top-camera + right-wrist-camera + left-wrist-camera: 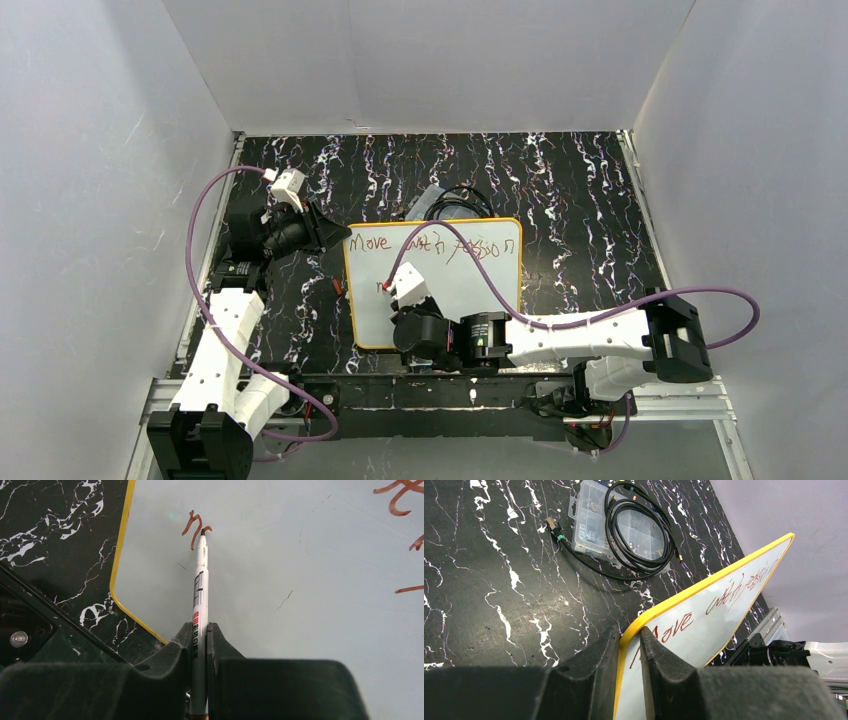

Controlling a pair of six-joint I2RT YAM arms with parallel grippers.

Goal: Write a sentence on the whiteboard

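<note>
The whiteboard (460,288) is held up at a tilt above the black marbled table, white with a yellow rim. The sentence (432,243) runs along its far edge in reddish-brown script, starting "Move" (676,625). My left gripper (335,235) is shut on the board's far left corner; its jaws straddle the yellow rim (629,645). My right gripper (200,630) is shut on a white marker (200,595) over the board's left middle (405,298). The marker tip touches the board (300,630) at a small fresh stroke (192,527) on a second line.
A clear plastic parts box (624,525) with a coiled black cable on it sits just beyond the board (445,203). A small red piece (337,285) lies on the table left of the board. White walls enclose the table on three sides.
</note>
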